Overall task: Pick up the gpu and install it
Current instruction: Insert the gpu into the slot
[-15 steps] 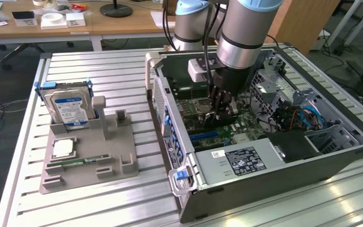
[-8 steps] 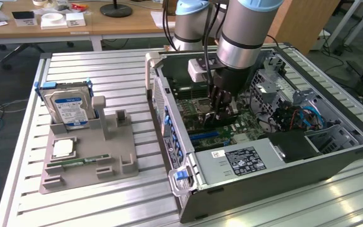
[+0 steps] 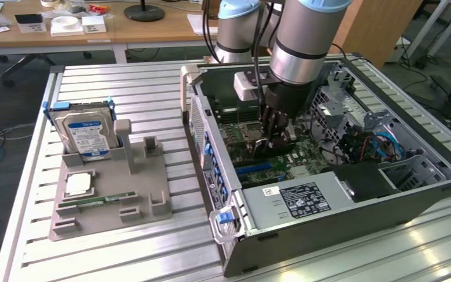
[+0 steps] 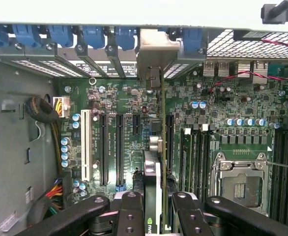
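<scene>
Black-faced gpu [image 4: 154, 187] stands edge-on, clamped between the tool [image 4: 158, 209] fingers.

Arm [image 3: 300, 41]: thick cylindrical links in brushed silver-grey with pale blue joint caps; black cables run down alongside, and a white boxy module [image 3: 251, 87] sits at roughly 9 o'clock on the wrist. Below the wrist the body turns black down to the gripper [image 3: 272, 144]. Wrist view: gripper [image 4: 158, 216] has matte black linkage bars and fingers [image 4: 131, 216], each with round pivot screws.
</scene>
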`<state>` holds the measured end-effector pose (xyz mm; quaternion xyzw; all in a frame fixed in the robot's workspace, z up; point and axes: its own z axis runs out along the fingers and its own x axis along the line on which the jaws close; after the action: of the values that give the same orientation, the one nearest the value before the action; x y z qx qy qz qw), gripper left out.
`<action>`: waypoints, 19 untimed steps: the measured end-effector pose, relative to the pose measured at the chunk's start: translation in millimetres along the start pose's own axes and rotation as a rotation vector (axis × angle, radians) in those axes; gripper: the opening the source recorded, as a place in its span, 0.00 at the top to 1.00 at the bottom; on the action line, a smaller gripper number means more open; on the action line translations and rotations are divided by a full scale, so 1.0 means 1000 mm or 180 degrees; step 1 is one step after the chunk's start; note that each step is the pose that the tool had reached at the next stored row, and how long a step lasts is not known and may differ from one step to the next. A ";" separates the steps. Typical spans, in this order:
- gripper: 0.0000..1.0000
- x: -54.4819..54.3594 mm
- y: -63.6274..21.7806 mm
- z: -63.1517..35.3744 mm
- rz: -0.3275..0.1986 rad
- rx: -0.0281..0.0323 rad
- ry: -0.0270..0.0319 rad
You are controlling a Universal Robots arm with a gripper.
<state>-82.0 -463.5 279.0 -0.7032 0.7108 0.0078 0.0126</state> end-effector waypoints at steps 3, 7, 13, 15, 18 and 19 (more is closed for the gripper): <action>0.73 0.003 -0.0002 0.0000 0.0000 0.0000 -0.0001; 0.73 0.005 -0.0001 0.0009 0.0024 0.0001 0.0000; 0.73 0.005 -0.0002 0.0022 0.0099 0.0003 0.0000; 0.73 0.005 -0.0002 0.0023 0.0100 0.0003 0.0000; 0.73 0.005 -0.0002 0.0027 0.0142 0.0004 0.0000; 0.73 0.005 -0.0002 0.0027 0.0143 0.0004 0.0000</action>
<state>-81.9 -468.4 276.1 -0.6870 0.7265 0.0076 0.0129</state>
